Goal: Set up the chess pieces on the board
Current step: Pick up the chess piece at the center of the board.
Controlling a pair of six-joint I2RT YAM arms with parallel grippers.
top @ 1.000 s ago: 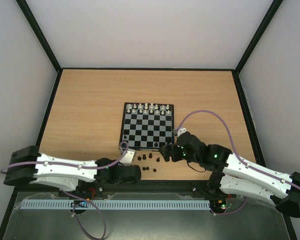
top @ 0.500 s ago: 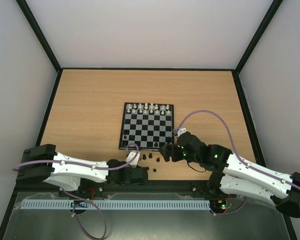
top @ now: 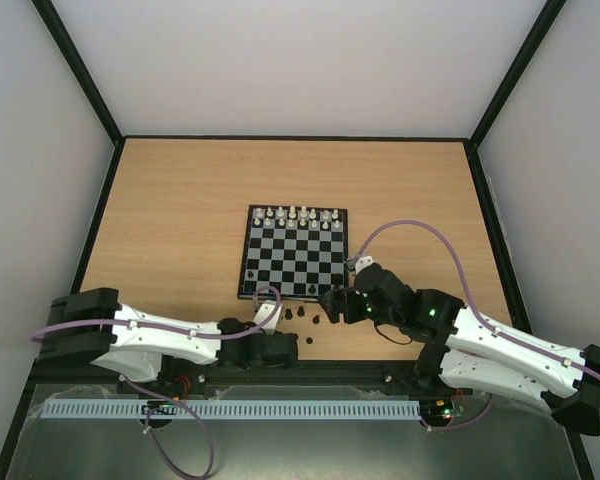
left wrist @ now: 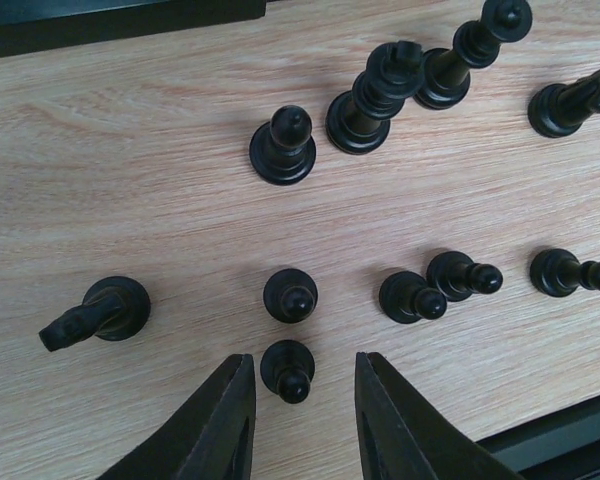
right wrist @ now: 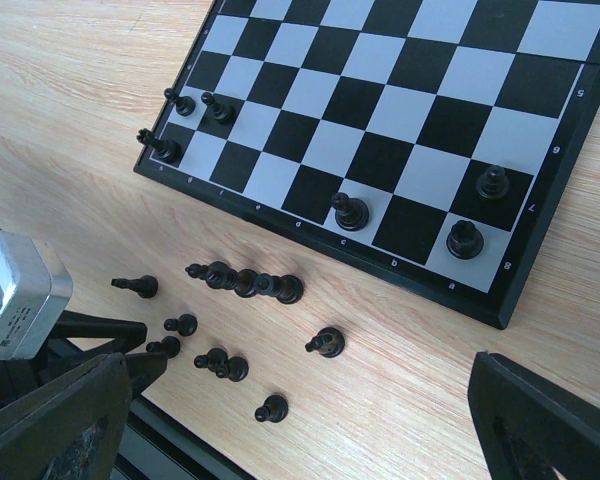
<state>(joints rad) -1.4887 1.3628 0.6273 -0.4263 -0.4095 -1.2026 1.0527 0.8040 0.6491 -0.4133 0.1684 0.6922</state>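
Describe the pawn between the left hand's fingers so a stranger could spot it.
Start at the board; on the table along its near edge stands a cluster of loose black pieces. There the left hand straddles one small pawn. It is the only piece between the fingers; a second pawn stands just beyond the fingertips.

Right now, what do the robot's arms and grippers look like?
Both arms are white shells with black joints: the left arm and right arm. A thin purple cable loops to each wrist. The left gripper and right gripper have black, wedge-shaped fingers. Small green lights glow on the right arm.
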